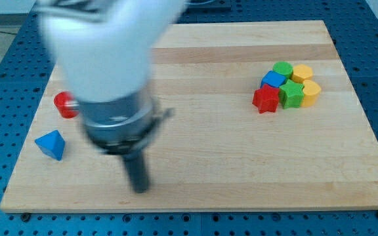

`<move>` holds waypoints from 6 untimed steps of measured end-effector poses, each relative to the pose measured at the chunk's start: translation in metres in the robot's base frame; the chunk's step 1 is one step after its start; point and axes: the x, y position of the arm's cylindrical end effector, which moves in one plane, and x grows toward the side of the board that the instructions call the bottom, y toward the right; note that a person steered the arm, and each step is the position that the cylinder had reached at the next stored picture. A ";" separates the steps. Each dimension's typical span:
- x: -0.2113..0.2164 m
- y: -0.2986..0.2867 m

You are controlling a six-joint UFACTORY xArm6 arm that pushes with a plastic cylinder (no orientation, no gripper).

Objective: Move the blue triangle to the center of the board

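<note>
The blue triangle (50,144) lies near the board's left edge, low in the view. My arm comes down from the view's top left, blurred, and ends in the dark rod. My tip (140,188) rests on the board near the bottom edge, well to the right of the blue triangle and slightly lower, not touching it. A red round block (64,104) sits above the triangle, partly hidden behind the arm.
A tight cluster sits at the view's upper right: a red star (265,99), a blue block (273,79), a green round block (282,69), a green star (291,95) and two yellow blocks (302,73) (311,93). The wooden board (209,151) lies on a blue perforated table.
</note>
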 end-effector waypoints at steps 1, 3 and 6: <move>-0.001 -0.100; -0.058 -0.163; -0.073 -0.070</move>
